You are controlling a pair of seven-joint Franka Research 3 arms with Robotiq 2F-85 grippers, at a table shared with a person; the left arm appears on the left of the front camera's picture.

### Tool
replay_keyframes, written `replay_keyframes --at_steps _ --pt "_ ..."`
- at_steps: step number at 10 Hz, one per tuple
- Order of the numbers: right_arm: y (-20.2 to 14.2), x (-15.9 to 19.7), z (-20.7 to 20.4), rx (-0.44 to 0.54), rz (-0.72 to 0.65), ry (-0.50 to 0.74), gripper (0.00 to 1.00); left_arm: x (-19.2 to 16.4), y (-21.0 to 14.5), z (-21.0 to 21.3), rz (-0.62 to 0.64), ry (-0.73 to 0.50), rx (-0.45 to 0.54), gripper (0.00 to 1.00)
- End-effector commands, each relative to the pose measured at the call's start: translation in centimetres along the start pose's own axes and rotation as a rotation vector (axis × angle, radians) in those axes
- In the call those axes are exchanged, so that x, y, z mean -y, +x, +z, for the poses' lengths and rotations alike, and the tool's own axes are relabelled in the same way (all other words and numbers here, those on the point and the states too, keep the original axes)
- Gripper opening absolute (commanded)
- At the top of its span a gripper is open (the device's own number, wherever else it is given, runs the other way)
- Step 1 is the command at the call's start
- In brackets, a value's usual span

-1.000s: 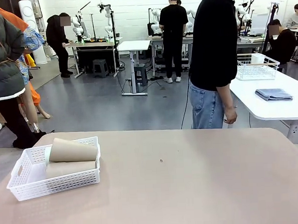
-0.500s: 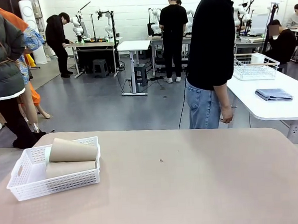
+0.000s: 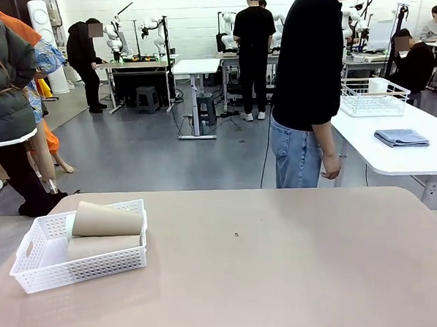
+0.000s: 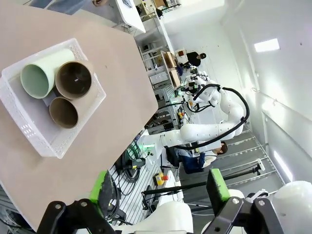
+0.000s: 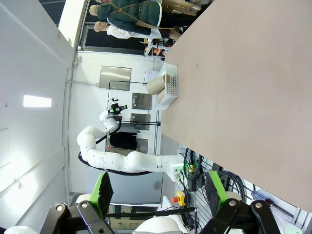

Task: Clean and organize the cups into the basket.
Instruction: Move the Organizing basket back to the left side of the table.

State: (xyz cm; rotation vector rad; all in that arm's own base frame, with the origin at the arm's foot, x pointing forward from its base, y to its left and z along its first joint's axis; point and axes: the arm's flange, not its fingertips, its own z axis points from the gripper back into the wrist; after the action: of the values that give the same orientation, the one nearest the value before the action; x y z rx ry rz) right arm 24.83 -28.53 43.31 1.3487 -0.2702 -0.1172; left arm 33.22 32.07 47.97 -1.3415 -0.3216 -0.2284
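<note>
The white lattice basket stands at the table's left. Two tan cups lie on their sides in it, one stacked on the other. From above, the left wrist view shows the basket holding three cups with their mouths toward the camera: a mint green one and two tan ones. My left gripper hangs open well above and off the table's edge. My right gripper is open too, high off the table, with the basket far off.
A person stands at the far side of the tan table, hands down. Behind to the right, a white table bears a wire basket and a folded grey cloth. The other arm shows in the right wrist view.
The person at the far side has shifted slightly to the left. The basket and cups have not moved.
</note>
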Motion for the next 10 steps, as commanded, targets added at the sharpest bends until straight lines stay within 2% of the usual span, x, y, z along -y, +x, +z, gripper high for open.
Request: replay_keyframes --at_steps 1,10 --pt "-0.16 -0.08 -0.12 0.005 0.001 -0.003 1.0 0.07 0.02 0.23 0.004 0.012 -0.011 1.0" --pt "-0.16 -0.08 -0.12 0.005 0.001 -0.003 1.0 0.07 0.02 0.23 0.004 0.012 -0.011 1.0"
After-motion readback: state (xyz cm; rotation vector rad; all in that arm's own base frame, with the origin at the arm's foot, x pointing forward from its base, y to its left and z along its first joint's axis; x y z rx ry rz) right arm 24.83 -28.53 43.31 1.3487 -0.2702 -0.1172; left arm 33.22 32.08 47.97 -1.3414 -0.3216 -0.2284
